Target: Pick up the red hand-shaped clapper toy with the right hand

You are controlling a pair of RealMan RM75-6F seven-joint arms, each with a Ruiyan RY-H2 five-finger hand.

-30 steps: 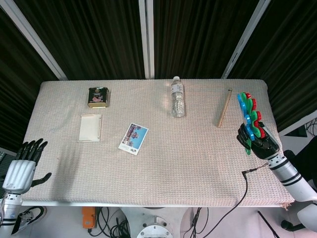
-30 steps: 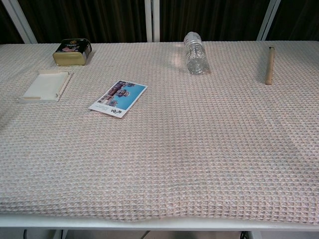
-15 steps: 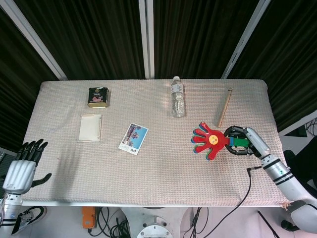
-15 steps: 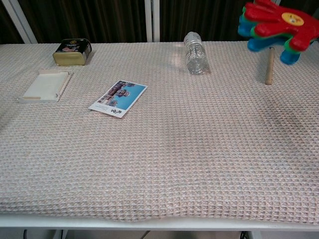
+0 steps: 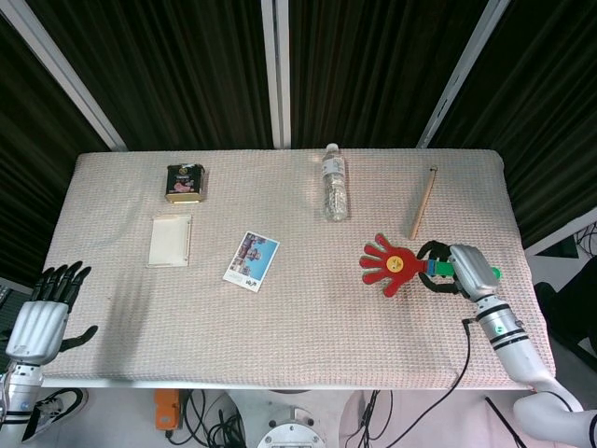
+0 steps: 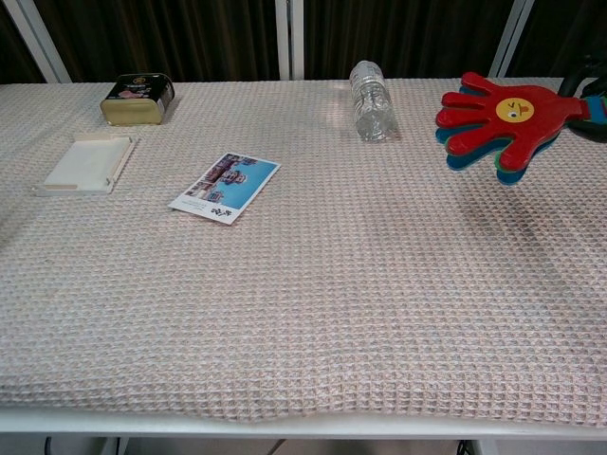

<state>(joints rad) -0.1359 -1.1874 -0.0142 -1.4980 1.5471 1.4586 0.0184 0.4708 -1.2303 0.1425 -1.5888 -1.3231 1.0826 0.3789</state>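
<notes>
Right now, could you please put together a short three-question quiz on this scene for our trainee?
1. True or false: the right hand holds the clapper by its handle.
2. Which thing lies nearest the card? A) the tin B) the tray C) the stick
3. Fill in: the bottle lies on its ____.

Key: 1. True; in the chest view a shadow under the clapper suggests it is clear of the cloth. 2. B. 3. side. The left hand holds nothing, fingers apart, off the table's near left corner.
</notes>
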